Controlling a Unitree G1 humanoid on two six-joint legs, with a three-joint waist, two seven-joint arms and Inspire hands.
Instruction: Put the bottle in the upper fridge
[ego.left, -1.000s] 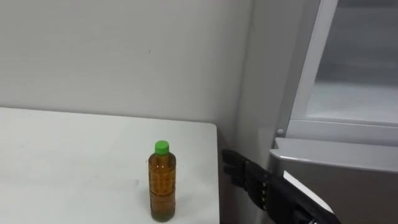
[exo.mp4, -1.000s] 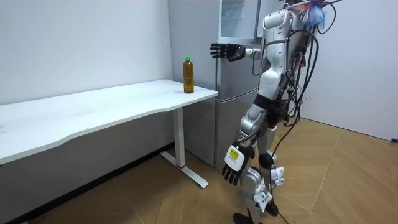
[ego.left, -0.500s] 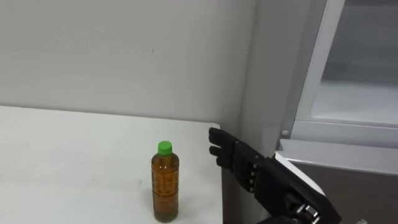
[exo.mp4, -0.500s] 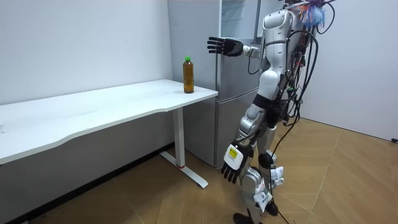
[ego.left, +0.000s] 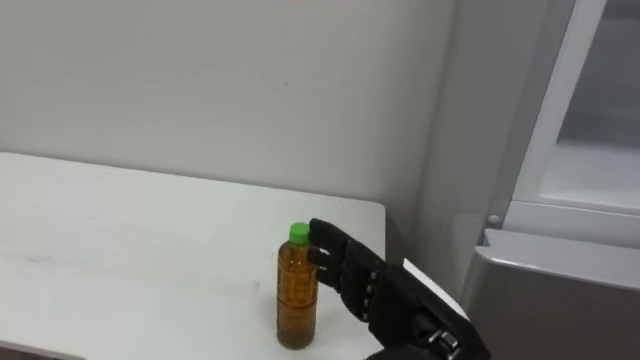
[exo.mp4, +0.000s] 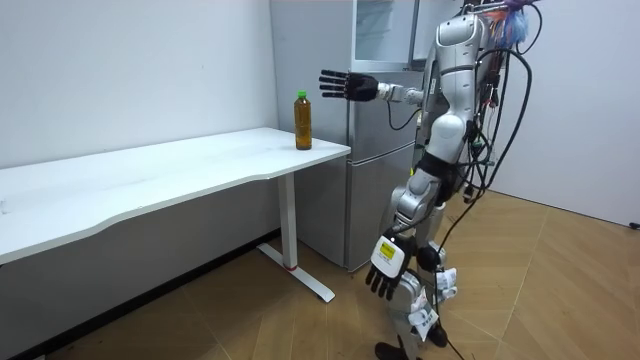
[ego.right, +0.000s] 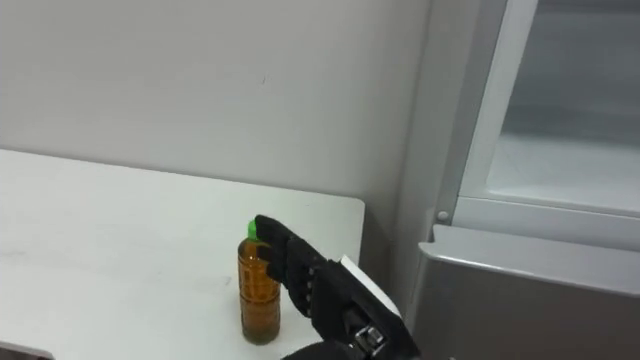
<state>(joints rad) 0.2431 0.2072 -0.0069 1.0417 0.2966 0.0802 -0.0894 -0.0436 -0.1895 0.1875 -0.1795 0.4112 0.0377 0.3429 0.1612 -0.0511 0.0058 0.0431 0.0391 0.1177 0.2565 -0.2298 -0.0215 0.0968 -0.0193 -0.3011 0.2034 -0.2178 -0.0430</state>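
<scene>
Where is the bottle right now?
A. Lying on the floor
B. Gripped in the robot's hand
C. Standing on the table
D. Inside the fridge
C: the bottle stands upright on the table, near its corner. The right hand is held out beside it with straight fingers, not closed round it. The left hand hangs by the leg.
</scene>
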